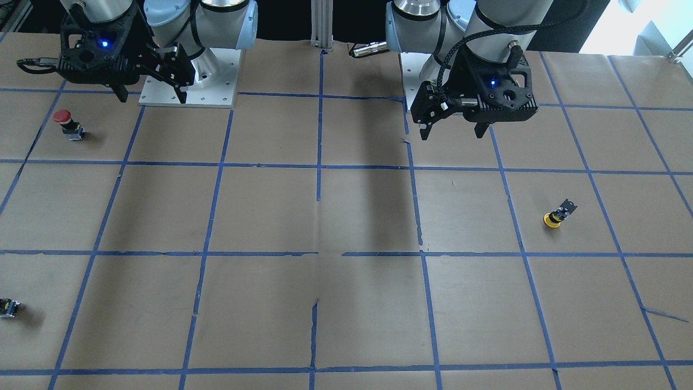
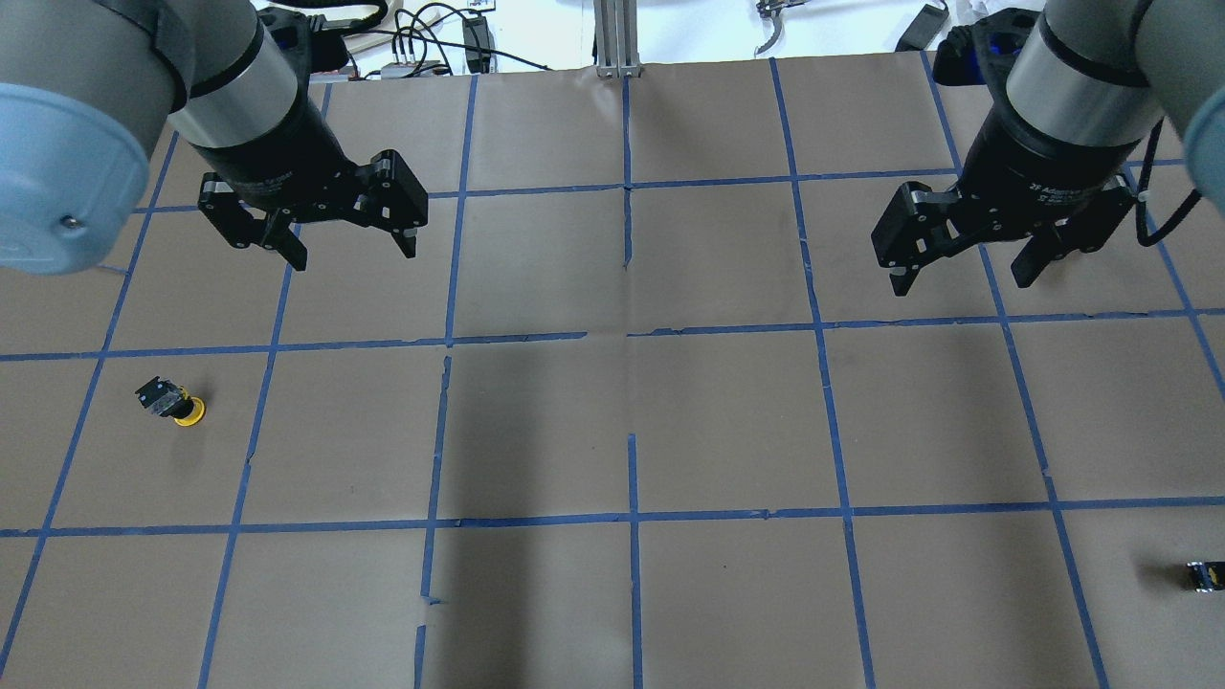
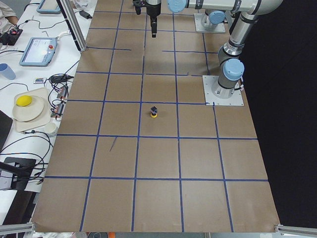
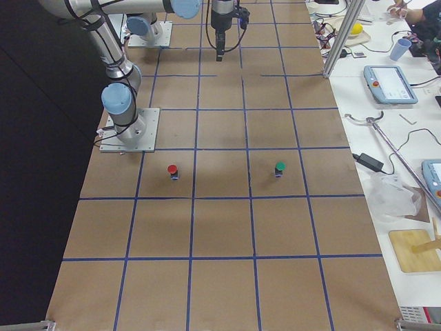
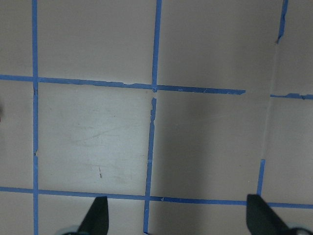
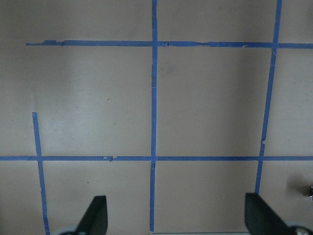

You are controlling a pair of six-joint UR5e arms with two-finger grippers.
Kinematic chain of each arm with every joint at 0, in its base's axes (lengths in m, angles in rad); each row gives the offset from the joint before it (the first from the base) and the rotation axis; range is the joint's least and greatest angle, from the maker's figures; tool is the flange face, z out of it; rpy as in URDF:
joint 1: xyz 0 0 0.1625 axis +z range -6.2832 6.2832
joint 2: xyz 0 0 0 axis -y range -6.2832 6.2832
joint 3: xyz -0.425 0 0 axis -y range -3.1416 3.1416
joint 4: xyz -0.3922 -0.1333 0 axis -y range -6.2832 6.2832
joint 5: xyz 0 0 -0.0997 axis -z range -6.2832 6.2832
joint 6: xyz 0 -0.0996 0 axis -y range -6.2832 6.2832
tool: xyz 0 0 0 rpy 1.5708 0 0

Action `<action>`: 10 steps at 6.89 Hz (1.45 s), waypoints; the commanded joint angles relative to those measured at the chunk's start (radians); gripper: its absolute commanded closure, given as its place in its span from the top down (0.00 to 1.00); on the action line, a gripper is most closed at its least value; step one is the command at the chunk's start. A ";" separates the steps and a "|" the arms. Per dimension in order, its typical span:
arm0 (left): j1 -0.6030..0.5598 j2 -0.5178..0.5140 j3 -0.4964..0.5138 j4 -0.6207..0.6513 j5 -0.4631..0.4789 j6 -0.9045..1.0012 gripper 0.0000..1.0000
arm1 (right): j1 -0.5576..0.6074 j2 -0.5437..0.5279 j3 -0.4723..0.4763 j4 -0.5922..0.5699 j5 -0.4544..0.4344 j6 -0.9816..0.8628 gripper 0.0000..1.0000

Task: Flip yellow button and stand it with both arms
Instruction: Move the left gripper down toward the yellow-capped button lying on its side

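The yellow button (image 2: 175, 406) stands upside down on the brown paper at the table's left side, its yellow cap (image 1: 551, 220) low and its black body on top. It also shows in the exterior left view (image 3: 154, 112). My left gripper (image 2: 354, 255) hangs open and empty above the table, behind and to the right of the button; it also shows in the front-facing view (image 1: 452, 134) and its own wrist view (image 5: 178, 218). My right gripper (image 2: 962, 283) hangs open and empty over the right half, far from the button (image 1: 151, 98) (image 6: 176, 215).
A red-capped button (image 1: 67, 123) stands near the right arm's base. A green-capped button (image 4: 280, 167) stands in the exterior right view. A small black block with a yellow patch (image 2: 1204, 576) lies at the near right edge. Blue tape lines grid the paper.
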State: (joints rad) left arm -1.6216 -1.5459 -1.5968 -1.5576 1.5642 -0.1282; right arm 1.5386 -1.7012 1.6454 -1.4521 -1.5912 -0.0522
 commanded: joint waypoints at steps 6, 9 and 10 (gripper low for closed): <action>0.238 0.026 -0.138 0.078 0.002 0.009 1.00 | 0.000 0.000 0.007 0.001 0.004 0.000 1.00; 0.533 -0.002 -0.322 0.276 0.007 0.522 1.00 | 0.002 0.000 0.007 0.001 0.007 -0.002 1.00; 0.615 -0.017 -0.360 0.322 0.014 0.717 1.00 | 0.002 -0.002 0.007 0.001 0.004 -0.002 1.00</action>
State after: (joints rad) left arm -1.1064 -1.5501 -1.9012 -1.2956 1.5715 0.3584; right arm 1.5399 -1.7018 1.6522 -1.4508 -1.5867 -0.0535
